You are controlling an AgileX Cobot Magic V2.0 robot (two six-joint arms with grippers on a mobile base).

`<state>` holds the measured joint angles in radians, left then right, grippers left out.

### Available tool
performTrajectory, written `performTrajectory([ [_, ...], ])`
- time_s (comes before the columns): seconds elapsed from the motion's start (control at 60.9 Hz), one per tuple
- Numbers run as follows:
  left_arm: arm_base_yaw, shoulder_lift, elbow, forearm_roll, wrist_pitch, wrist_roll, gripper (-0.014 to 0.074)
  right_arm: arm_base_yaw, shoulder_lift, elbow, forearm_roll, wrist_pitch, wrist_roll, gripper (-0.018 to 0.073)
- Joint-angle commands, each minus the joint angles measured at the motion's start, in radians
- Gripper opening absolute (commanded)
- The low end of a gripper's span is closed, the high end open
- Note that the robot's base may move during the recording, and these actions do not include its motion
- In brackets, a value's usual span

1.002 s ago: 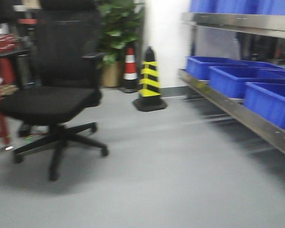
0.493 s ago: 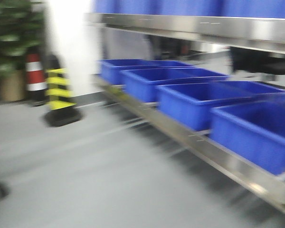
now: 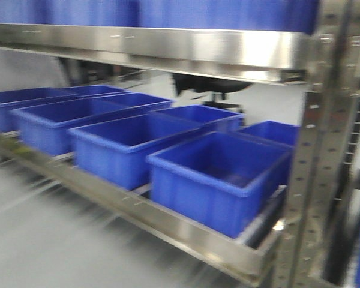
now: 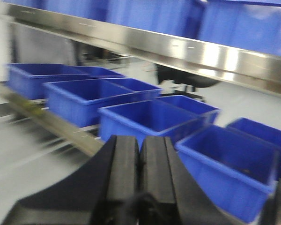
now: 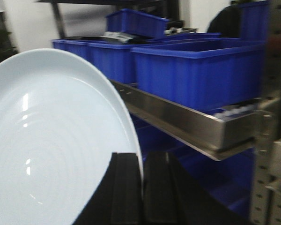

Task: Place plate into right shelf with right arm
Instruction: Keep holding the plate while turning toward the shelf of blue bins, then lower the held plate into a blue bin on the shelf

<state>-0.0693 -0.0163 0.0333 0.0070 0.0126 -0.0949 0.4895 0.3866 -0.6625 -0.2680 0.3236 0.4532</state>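
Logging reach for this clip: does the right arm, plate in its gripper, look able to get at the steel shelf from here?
Probably not yet: the shelf is still too far off. The right gripper holds the plate, and the shelf lies ahead with nothing between. But blue bins fill that tier, so a free spot is unclear.

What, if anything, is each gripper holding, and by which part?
The right gripper pinches the plate by its rim, with the edge between its fingers. The left gripper is shut on nothing.
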Motion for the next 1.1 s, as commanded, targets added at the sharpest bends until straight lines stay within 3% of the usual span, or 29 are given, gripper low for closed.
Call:
performTrajectory([
  [0.0,0.001,-0.011,0.007,0.0,-0.089,-0.006,-0.0047,0.0,0.007,-0.03,-0.019,-0.099,-0.002,0.0056],
  [1.085,0.001,-0.011,0.007,0.0,-0.089,-0.006,-0.0047,0.0,0.007,-0.03,-0.019,-0.099,-0.002,0.0056],
])
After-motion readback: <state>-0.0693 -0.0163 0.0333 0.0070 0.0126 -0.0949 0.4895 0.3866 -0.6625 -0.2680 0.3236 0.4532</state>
